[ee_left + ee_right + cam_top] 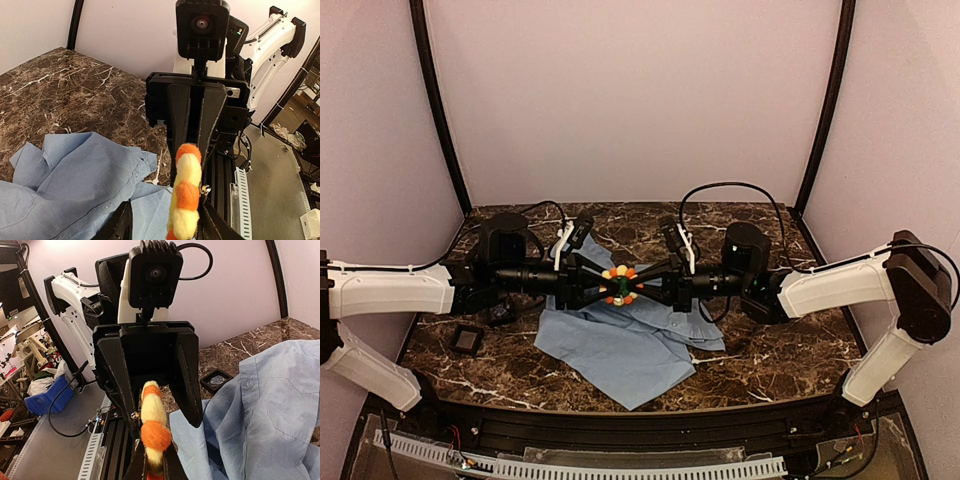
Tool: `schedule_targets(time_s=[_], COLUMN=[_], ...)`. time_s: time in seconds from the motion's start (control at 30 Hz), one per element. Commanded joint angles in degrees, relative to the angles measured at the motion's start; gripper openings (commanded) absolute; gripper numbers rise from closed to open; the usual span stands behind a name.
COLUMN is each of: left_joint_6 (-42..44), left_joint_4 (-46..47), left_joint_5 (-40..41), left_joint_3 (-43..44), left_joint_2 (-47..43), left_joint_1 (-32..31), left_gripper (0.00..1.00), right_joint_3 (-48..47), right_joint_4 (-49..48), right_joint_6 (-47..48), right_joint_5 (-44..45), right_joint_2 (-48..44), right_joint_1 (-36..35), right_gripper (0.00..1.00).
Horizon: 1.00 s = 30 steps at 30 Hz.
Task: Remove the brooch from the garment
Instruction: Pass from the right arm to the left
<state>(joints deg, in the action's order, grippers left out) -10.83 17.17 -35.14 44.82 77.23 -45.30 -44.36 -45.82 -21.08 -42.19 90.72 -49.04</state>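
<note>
Both arms reach in level from the two sides and meet nose to nose over the middle of the counter (770, 350). The brooch (620, 285) sits exactly between them, above the far part of the garment (620, 350).

- Right claw (645, 283): closed, pinching the brooch. From the left wrist its two fingers show pressed together behind the flower, which is seen edge-on. The pinch looks meant to hold the flower fixed while the other side works.
- Left claw (592, 285): open. From the right wrist its fingers (189, 390) stand well apart either side of the petals, touching nothing that I can make out. Probably straddling the flower this way so it can close on the opposite face, or on the cloth behind.
- Garment: light blue shirt, rumpled. Most of it lies on the counter, spreading near and right of the brooch. One fold rises just beside the flower in the right wrist view.
- Cannot tell whether the pin is through the fabric or already free, because the back of the brooch is hidden by the fingers.
- Small black square pad (468, 340) on the counter at left, well apart from the work

Judgement: mid-removal. The opposed grip suggests a pull-apart next, and the risk is the thin cloth dragging along with the pin
</note>
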Motion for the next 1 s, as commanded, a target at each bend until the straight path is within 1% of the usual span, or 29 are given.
schedule_targets(time_s=[0.0,0.2,0.27,0.3,0.33,0.4,0.43,0.5,0.67,0.77,0.87,0.97], left_joint_6=[0.6,0.7,0.6,0.5,0.5,0.8,0.8,0.7,0.8,0.9,1.1,1.1], left_joint_4=[-0.2,-0.4,-0.2,0.0,0.0,0.1,0.3,0.8,0.6,0.4,0.0,-0.2], left_joint_5=[-1.1,-1.3,-1.3,-1.3,-1.2,-1.5,-2.3,-3.1,-2.9,-2.9,-2.6,-2.6], left_joint_3=[-0.3,-0.2,-0.2,-0.3,-0.4,-0.4,-0.5,-0.6,-0.6,-0.5,-0.3,-0.3], left_joint_2=[-0.7,-0.2,-0.4,-0.6,-0.7,-0.8,-0.8,-0.8,-0.7,-0.7,-0.4,-0.2], left_joint_1=[-0.2,-0.2,-0.2,-0.2,-0.2,-0.2,-0.2,-0.2,-0.2,-0.2,-0.2,-0.2], left_gripper=[0.48,0.49,0.46,0.42,0.42,0.45,0.50,0.54,0.56,0.53,0.45,0.42], right_joint_3=[0.1,0.1,0.1,0.1,0.1,0.2,0.2,0.2,0.2,0.2,0.2,0.1], right_joint_4=[-0.1,-0.1,0.0,0.0,0.0,0.0,0.0,-0.1,-0.1,-0.1,-0.1,-0.1], right_joint_6=[0.4,0.4,0.5,0.5,0.5,0.5,0.5,0.3,0.4,0.4,0.4,0.4], right_joint_5=[0.2,0.0,0.0,0.0,0.0,-0.2,-0.2,-0.2,-0.2,-0.1,-0.1,0.0], right_joint_2=[-1.6,-1.7,-1.7,-1.7,-1.7,-1.7,-1.7,-1.8,-1.8,-1.8,-1.8,-1.8], right_joint_1=[-0.6,-0.5,-0.5,-0.5,-0.5,-0.5,-0.5,-0.5,-0.6,-0.6,-0.6,-0.6], right_gripper=[0.00,0.00,0.00,0.00,0.00,0.00,0.00,0.00,0.00,0.00,0.00,0.00])
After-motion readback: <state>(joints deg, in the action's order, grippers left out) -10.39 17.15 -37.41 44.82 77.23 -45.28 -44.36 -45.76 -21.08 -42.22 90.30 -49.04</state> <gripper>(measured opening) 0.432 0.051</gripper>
